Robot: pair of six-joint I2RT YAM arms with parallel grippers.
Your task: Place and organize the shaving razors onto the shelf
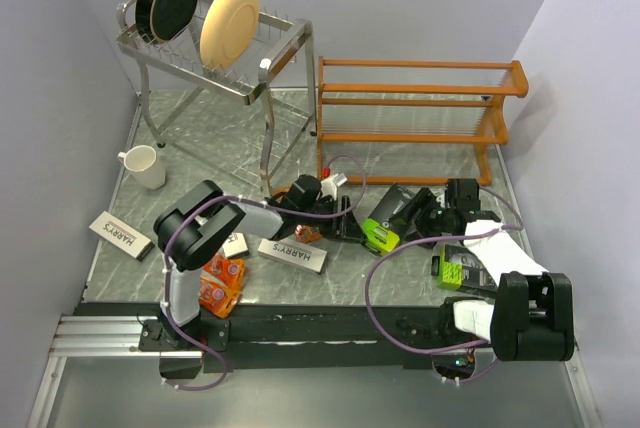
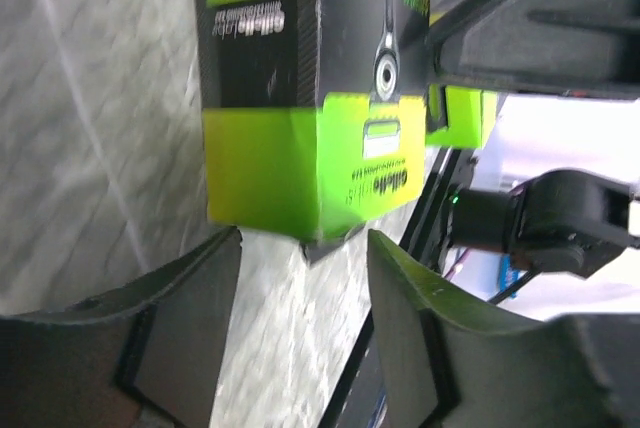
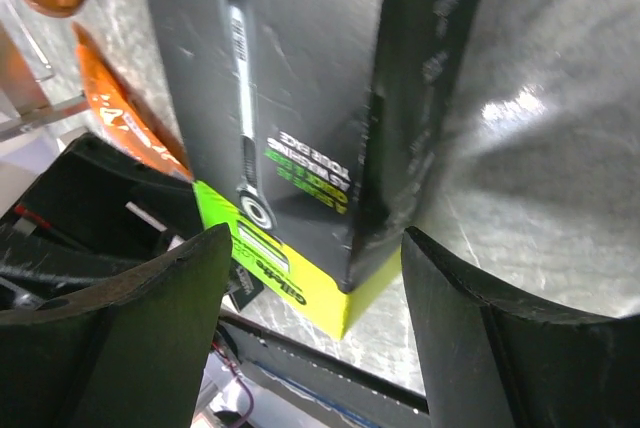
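Note:
A black-and-lime razor pack (image 1: 381, 234) lies on the marble table between my two grippers. My left gripper (image 1: 349, 218) is open; in the left wrist view (image 2: 300, 273) the pack's lime end (image 2: 310, 163) sits just beyond the fingertips. My right gripper (image 1: 411, 210) is open; in the right wrist view (image 3: 315, 248) the pack's lime corner (image 3: 300, 98) shows between the fingers. A second black-and-lime pack (image 1: 455, 269) lies under the right arm. White HARRY'S boxes (image 1: 120, 235) (image 1: 293, 254) and orange packs (image 1: 221, 284) lie at the front left. The wooden shelf (image 1: 410, 108) stands bare at the back right.
A silver metal rack (image 1: 262, 43) with a black and a cream plate stands at the back left. A white mug (image 1: 145, 166) sits below it. An orange pack (image 3: 125, 118) lies close to the left gripper. Grey walls close in both sides.

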